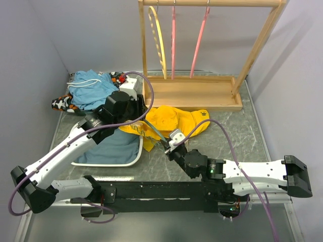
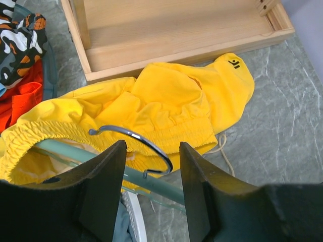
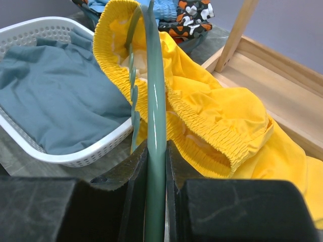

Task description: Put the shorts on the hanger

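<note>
Yellow fills the middle of the overhead view. The bright yellow fabric shorts (image 1: 174, 120) lie crumpled on the grey-green marbled table (image 1: 242, 136), just in front of the pale wooden rack (image 1: 202, 96). The slim pale teal plastic hanger (image 1: 156, 134) runs from the shorts' left edge down to my right gripper (image 1: 168, 145), just below centre. My left gripper (image 1: 135, 121) sits at the shorts' left side, its fingers hidden under the wrist here. A white plastic basket (image 1: 106, 164) at lower left holds a grey-blue cloth (image 1: 113, 146). Light blue shorts (image 1: 93, 88) lie at upper left.

From my left wrist, the left gripper (image 2: 151, 191) has its fingers (image 2: 103, 186) about half open, gripping nothing. The hanger's metal hook (image 2: 139, 141) curves in the gap between them. The teal hanger (image 2: 70, 153) passes behind the fingers and goes into the gathered waistband at the left edge. The shorts (image 2: 166, 101) spread across the centre. One leg, with a small dark logo (image 2: 233, 63), reaches the upper right beside the rack's base (image 2: 176, 30).

From my right wrist, the right gripper (image 3: 155, 171) is clamped tight on the hanger (image 3: 155, 101), which rises straight up the middle of the frame. The shorts' (image 3: 222, 111) elastic waistband loops around the hanger at the top, and the rest of the shorts falls to the right. The basket (image 3: 75, 156) and its cloth fill the left.
</note>
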### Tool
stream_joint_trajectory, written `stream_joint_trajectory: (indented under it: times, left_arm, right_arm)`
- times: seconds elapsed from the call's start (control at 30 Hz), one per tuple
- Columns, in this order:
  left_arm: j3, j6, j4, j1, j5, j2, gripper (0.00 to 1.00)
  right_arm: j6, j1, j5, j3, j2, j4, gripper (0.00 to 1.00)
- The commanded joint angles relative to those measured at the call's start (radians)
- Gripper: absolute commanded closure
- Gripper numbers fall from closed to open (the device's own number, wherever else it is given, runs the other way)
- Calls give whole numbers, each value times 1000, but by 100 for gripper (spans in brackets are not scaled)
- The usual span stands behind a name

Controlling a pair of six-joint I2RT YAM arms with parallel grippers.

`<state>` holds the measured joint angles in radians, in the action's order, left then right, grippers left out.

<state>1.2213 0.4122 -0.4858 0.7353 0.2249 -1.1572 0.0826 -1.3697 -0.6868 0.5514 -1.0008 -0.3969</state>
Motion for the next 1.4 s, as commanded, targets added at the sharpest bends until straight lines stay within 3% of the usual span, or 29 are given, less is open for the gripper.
stream_joint_trajectory:
  times: [0.0, 0.3, 0.4, 0.43, 0.47, 0.5, 0.63, 0.7, 0.8, 1.07, 1.17, 1.2, 1.23, 1.27, 1.33, 1.37]
  left_arm:
    - [3, -4, 46, 12, 27, -15, 49]
    - [-37, 10, 39, 29, 74, -45, 60]
    - [-39, 7, 39, 35, 108, -42, 83]
    - [-40, 4, 39, 35, 120, -42, 97]
    - [-40, 0, 42, 36, 129, -36, 99]
    - [-43, -6, 46, 38, 151, -32, 99]
    - [-54, -7, 53, 39, 189, -25, 99]
    - [-52, -3, 52, 39, 205, -30, 99]
    - [-55, 0, 53, 39, 240, -36, 99]
    - [-46, 11, 47, 41, 248, -44, 99]
    - [-48, 7, 56, 39, 219, -39, 99]
    - [-40, 14, 53, 39, 221, -39, 99]
    - [-37, 17, 49, 39, 225, -41, 99]
    - [-34, 16, 49, 41, 223, -42, 99]
    - [-36, 19, 50, 41, 228, -42, 99]
    - [-34, 20, 53, 41, 226, -42, 99]
  right_arm:
    - [-21, 6, 23, 42, 4, -59, 100]
    - [-21, 4, 23, 42, 8, -53, 100]
    - [-32, 3, 26, 44, 2, -46, 100]
    - [-38, 4, 20, 51, 1, -37, 100]
    - [-52, 4, 12, 56, 1, -14, 100]
    - [-61, 4, 4, 62, -1, 1, 100]
    - [-136, 1, 9, 123, 19, 117, 62]
    - [-193, 1, -25, 153, 33, 209, 48]
    - [-285, 1, -66, 217, 71, 344, 38]
    - [-470, 11, -57, 263, 248, 502, 26]
    - [-552, 108, -34, 266, 246, 579, 26]
    - [-566, 168, 13, 236, 248, 581, 26]
    - [-590, 229, 180, 213, 249, 554, 27]
    - [-602, 370, 266, 190, 249, 532, 27]
    - [-624, 466, 465, 125, 240, 454, 29]
    - [-624, 519, 495, 108, 216, 432, 29]
